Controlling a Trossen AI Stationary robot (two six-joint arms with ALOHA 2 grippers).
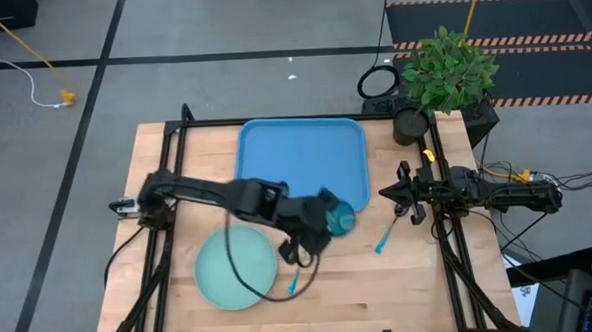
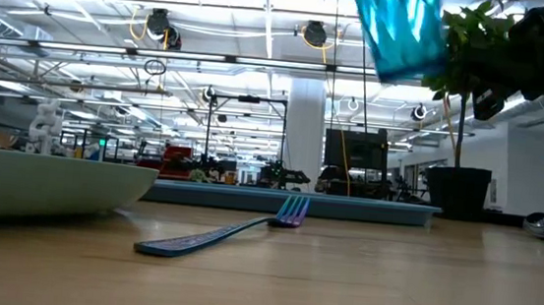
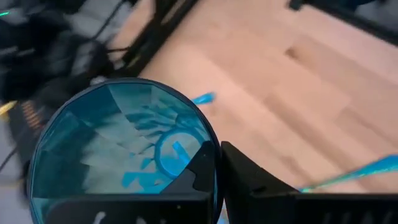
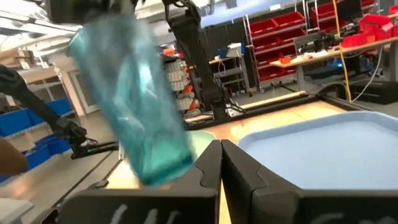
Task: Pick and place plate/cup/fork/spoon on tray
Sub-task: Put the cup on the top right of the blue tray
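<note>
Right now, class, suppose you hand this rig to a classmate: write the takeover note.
Left pincer: shut on the cup, carried in the air over the tray's near right corner.
Right pincer: shut, empty, waiting right of the tray.
Plate, fork: on the table in front of the tray.
Spoon: on the table, right of the tray.
Done: nothing on the tray.
Left: set down the cup, then plate, fork, spoon.
</note>
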